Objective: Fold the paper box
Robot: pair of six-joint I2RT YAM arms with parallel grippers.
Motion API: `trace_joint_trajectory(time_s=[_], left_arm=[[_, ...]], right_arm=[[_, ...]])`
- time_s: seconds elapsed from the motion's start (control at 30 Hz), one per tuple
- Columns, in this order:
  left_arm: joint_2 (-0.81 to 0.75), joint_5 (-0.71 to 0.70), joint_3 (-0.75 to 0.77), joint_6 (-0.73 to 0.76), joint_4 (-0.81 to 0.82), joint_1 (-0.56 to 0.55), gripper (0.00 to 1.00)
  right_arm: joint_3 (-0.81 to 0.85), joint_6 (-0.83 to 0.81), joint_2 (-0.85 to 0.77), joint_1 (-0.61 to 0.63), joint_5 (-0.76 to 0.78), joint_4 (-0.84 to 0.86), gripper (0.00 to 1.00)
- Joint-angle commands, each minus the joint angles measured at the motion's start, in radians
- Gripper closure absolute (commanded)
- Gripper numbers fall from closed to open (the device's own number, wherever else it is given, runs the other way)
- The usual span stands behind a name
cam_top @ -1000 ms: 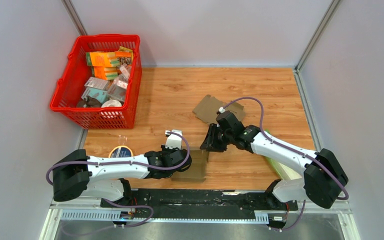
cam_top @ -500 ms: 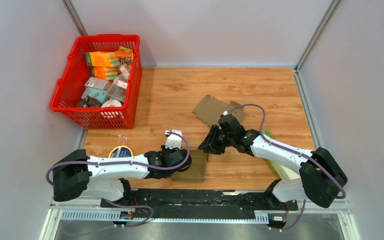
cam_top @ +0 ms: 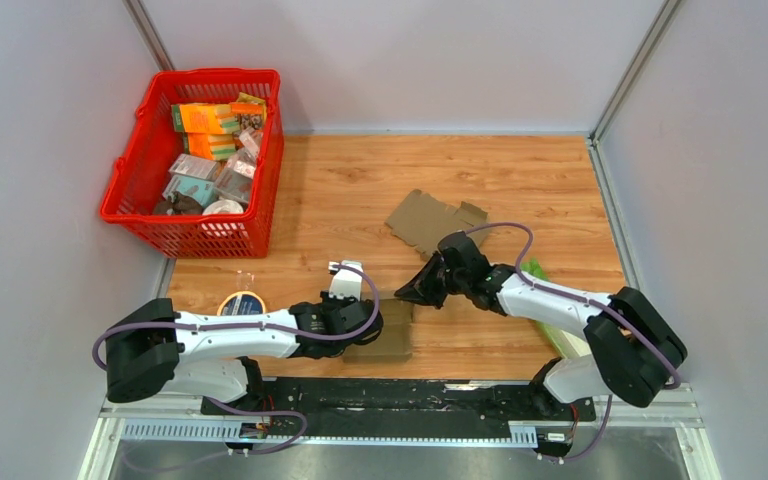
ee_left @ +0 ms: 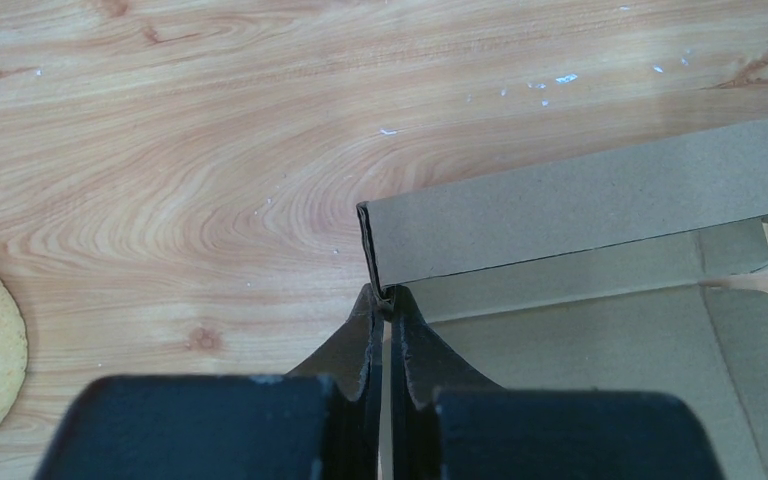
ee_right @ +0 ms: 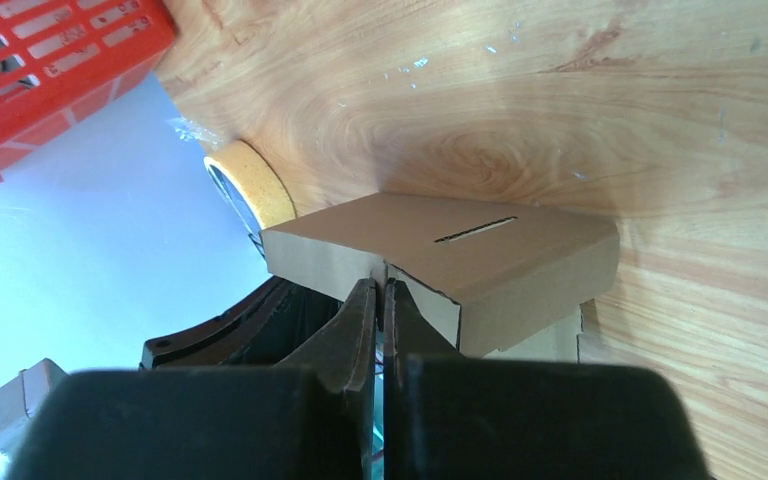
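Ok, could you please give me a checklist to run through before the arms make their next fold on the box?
1. Left gripper shut on the paper box corner: ok.
2. Right gripper shut at the raised wall: ok.
3. Right gripper actually pinching cardboard: cannot tell.
4. Raised wall standing up off the table: ok.
5. Tape roll apart from the paper box: ok.

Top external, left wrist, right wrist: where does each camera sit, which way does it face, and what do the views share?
Top external: above and behind the robot, looking down at the wooden table; both arms show.
Left wrist: looks along the left claw, pinching the brown cardboard box at a corner.
Right wrist: looks along the right claw, shut on that box's wall.
Shared: all three show the box.
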Motion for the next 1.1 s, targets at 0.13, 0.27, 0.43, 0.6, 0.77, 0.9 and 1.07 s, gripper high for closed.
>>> trace_joint_trajectory(time_s=[0.13, 0.27, 0.43, 0.6, 0.77, 0.9, 1.07], left_arm=[[-0.026, -0.029, -0.018, -0.09, 0.029, -0.013, 1.0], [-0.04, -0.044, -0.04, -0.129, 0.023, -0.015, 1.0], [-0.045, -0.081, -0.038, -0.146, -0.002, -0.016, 1.0], [-0.036, -0.134, -0.011, -0.178, -0.071, -0.024, 1.0], [-0.031, -0.147, -0.005, -0.183, -0.088, -0.027, 1.0], [-0.017, -0.147, 0.001, -0.187, -0.088, -0.032, 1.0], [-0.013, -0.153, 0.023, -0.18, -0.114, -0.035, 1.0]], right_arm=[[-0.089, -0.132, -0.094, -0.031, 0.024, 0.154, 0.56], [0.0, -0.454, -0.154, -0.026, 0.112, -0.166, 0.21], [-0.078, -0.591, -0.347, 0.097, 0.27, -0.227, 0.19], [-0.098, -0.621, -0.355, 0.244, 0.464, -0.193, 0.5], [-0.055, -0.696, -0.24, 0.275, 0.488, -0.136, 0.95], [0.017, -0.733, -0.093, 0.312, 0.468, -0.09, 1.0], [0.037, -0.75, -0.044, 0.369, 0.471, -0.061, 1.0]])
